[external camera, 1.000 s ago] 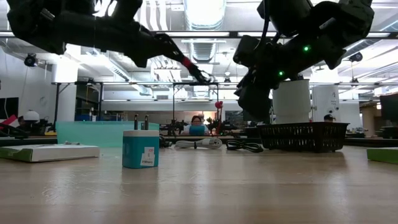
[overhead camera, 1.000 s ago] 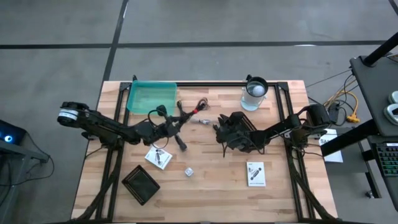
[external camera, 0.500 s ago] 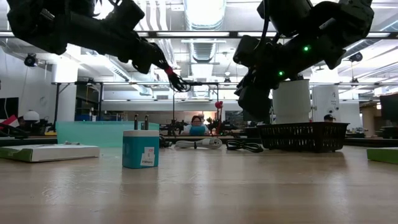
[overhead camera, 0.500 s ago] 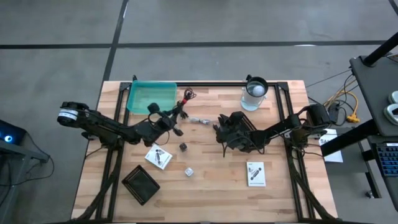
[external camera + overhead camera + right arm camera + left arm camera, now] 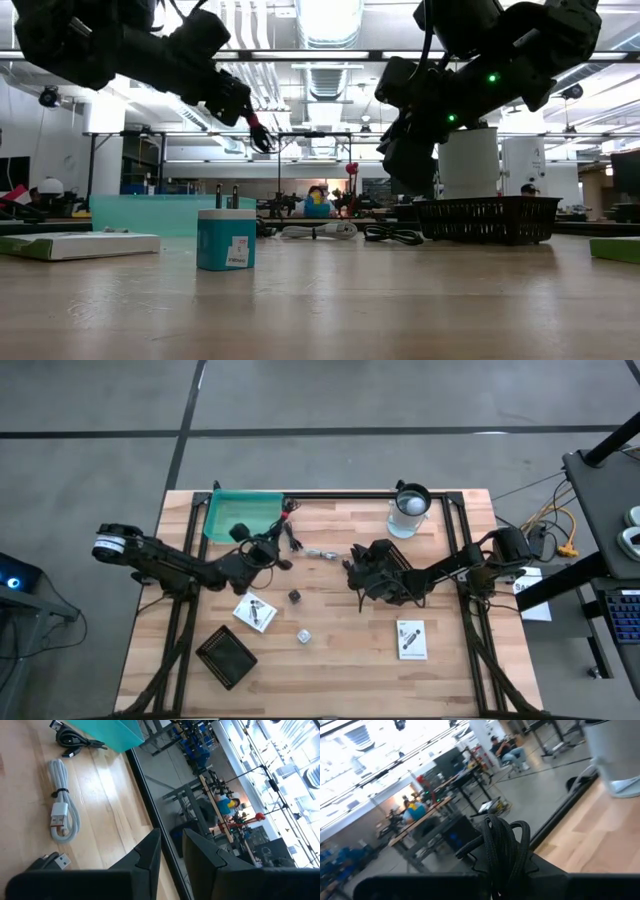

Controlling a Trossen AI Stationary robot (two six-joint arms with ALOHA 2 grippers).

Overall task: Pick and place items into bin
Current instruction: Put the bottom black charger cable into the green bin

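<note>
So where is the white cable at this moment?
In the high view the white cable lies on the table's far half, between the left gripper and the right gripper, right of the teal bin.

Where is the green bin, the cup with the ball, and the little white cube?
green bin (image 5: 225, 517), high view, bare floor of the bin
cup with the ball (image 5: 411, 506), high view, white ball inside
little white cube (image 5: 303, 636), high view, its top
</note>
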